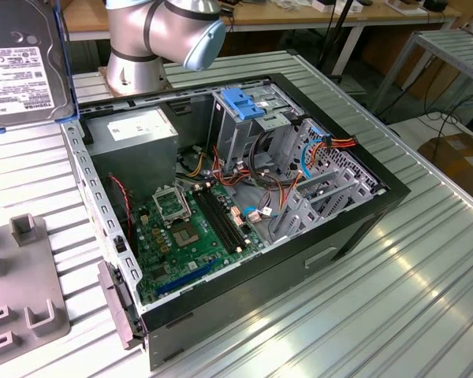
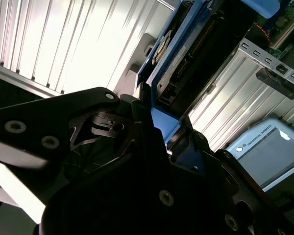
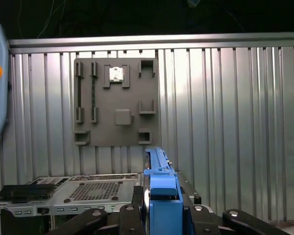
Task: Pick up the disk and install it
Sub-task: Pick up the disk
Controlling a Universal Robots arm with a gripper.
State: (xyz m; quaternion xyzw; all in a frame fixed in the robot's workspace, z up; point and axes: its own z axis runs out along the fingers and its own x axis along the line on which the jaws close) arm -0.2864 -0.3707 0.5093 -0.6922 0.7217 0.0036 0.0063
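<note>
The disk (image 1: 20, 67) is seen raised at the exterior view's left, right beside the open computer case (image 1: 339, 240), whose loose cables (image 1: 277, 185) could snag it. In the second wrist view the hand (image 2: 174, 142) is closed on the disk's blue bracket (image 2: 162, 121), so twisting in the plastic grip is to be feared. In the first wrist view the bracket is clamped edge-on above the worktop (image 3: 235, 122).

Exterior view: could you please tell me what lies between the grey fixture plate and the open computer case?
In the exterior view, a bare strip of the ribbed metal table separates the fixture plate from the computer case; nothing lies there.
</note>
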